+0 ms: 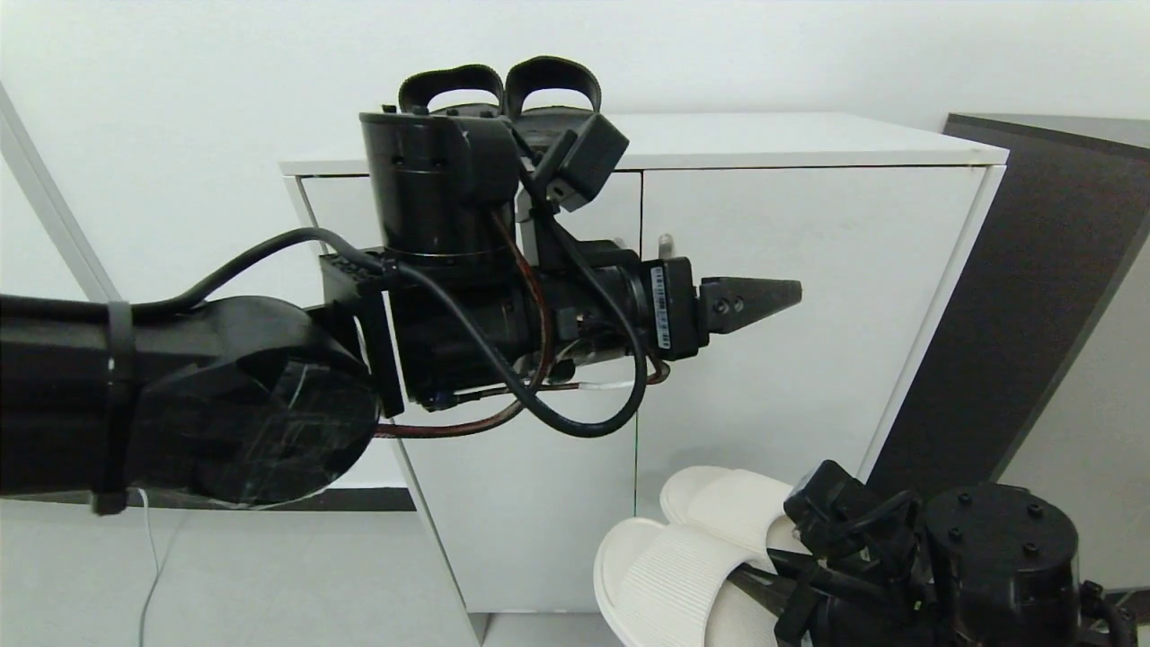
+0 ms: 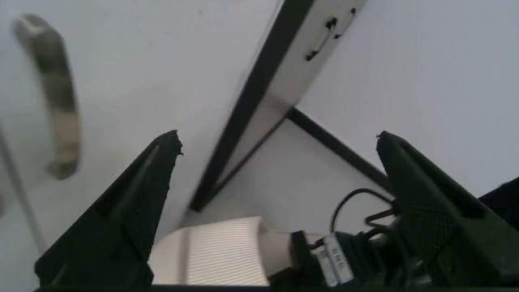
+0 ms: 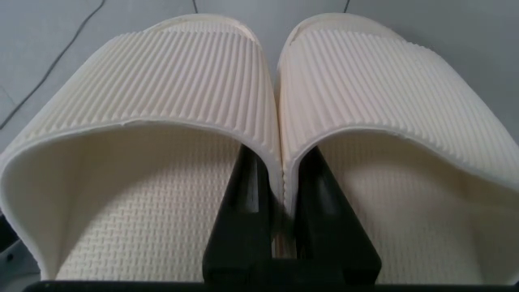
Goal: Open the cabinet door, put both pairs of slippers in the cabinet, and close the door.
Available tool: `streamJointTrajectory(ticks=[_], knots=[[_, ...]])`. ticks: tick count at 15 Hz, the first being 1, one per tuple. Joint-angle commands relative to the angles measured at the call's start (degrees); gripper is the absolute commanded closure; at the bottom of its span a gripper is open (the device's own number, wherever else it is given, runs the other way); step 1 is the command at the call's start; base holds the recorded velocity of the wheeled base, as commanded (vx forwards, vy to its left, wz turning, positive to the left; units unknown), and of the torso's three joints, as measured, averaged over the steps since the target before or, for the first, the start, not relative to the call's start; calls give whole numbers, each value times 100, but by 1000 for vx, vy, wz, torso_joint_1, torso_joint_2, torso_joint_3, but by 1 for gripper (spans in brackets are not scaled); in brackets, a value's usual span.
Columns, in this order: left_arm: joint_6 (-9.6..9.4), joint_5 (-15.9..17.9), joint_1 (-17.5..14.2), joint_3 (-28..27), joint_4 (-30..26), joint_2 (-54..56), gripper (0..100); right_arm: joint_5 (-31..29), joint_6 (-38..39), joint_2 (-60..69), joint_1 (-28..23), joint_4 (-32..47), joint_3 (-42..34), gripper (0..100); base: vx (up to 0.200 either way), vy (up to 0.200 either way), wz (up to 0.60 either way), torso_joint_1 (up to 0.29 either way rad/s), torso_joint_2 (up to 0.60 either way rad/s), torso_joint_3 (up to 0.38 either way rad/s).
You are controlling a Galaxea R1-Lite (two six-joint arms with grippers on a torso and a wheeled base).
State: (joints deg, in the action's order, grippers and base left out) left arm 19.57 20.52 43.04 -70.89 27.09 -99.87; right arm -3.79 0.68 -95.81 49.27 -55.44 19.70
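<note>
In front of the cabinet (image 1: 809, 270), whose two doors (image 1: 791, 377) are shut, the left gripper (image 1: 753, 304) hangs level across the upper door fronts, its tip pointing to 3 o'clock in the head view. The left wrist view shows this gripper (image 2: 277, 139) released, jaws spread wide. The handle (image 2: 53, 97) lies outside the gap, beside one finger. In the head view the handle (image 1: 665, 243) sits near the door seam, at 10 o'clock from the gripper tip.

The black slippers (image 1: 503, 85) stand side by side on the cabinet top, at 11 o'clock from the left gripper.

The white slippers (image 1: 683, 566) are low before the cabinet, at 5 o'clock from the left gripper, toes toward 10 o'clock. The right gripper (image 3: 284, 215) is clenched on them: its fingers (image 3: 251, 219) reach in under both straps and pinch the two inner strap walls together, so the white slippers (image 3: 186, 105) are held as a pair, touching along that edge.

A dark panel (image 1: 1033, 314) leans at 3 o'clock from the cabinet.
</note>
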Motion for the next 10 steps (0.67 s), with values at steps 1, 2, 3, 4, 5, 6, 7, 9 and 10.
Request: streamJointTrajectory(ticks=[1,2,3,4,5,6,7,9,10], knots=[[311,207,-24,-136,-11,-200,0,1,11,-8,12,-2,-1,100,0,0,0,0,0,0],[381,207,-59,-118,-11,-200,0,1,11,-8,12,-2,-10,100,0,0,0,0,0,0],[381,181,-112,-65,-11,-182,0,1,2,-8,21,-2,-10,100,0,0,0,0,0,0],[364,163,-121,-13,7,-147,0,1,2,-17,12,-2,-10,100,0,0,0,0,0,0],[355,49,-182,84,16,-24,0,1,2,-17,12,-2,-10,100,0,0,0,0,0,0],[355,14,-200,137,16,29,0,1,2,-17,12,-2,-10,100,0,0,0,0,0,0],[320,-39,-288,154,16,55,0,1,2,-17,12,-2,-10,100,0,0,0,0,0,0],[162,-259,-402,163,16,46,0,1,20,-17,12,-2,-10,100,0,0,0,0,0,0],[126,-311,-429,154,16,37,0,1,20,-26,12,-2,-10,100,0,0,0,0,0,0]])
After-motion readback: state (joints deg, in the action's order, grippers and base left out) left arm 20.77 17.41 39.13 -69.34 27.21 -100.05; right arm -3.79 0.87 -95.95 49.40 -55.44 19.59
